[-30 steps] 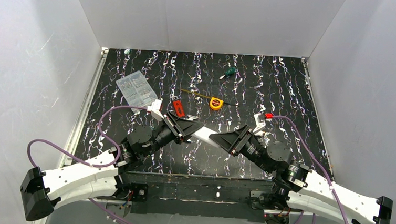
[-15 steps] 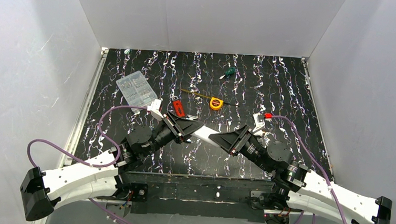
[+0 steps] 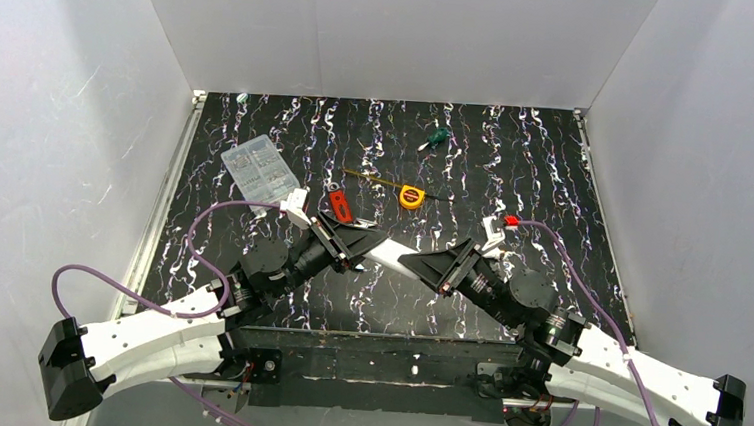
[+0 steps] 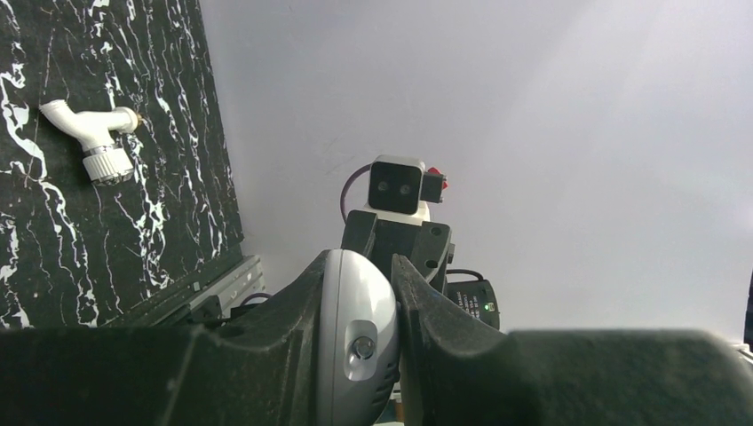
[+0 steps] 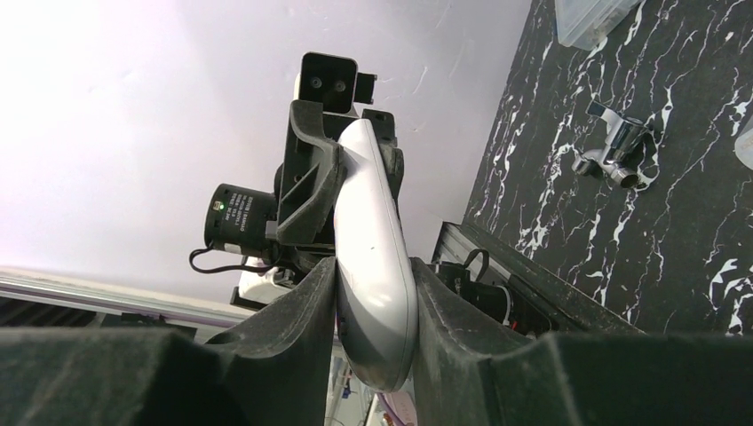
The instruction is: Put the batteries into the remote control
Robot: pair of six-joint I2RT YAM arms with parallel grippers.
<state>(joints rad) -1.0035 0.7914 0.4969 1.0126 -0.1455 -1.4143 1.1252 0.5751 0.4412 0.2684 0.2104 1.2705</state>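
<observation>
While both pincers clamp the remote control (image 3: 391, 257), you have it in the air between them. Its long axis runs straight from the left gripper (image 3: 361, 244) to the right gripper (image 3: 425, 267). Each one is closed on one end of the handset, so neither arm is nearer: the body lies directly ahead of both sets of fingers. The batteries I cannot find in any view. In my judgement, you must let one pincer release before it can fetch them, and the other must then carry the handset alone.
</observation>
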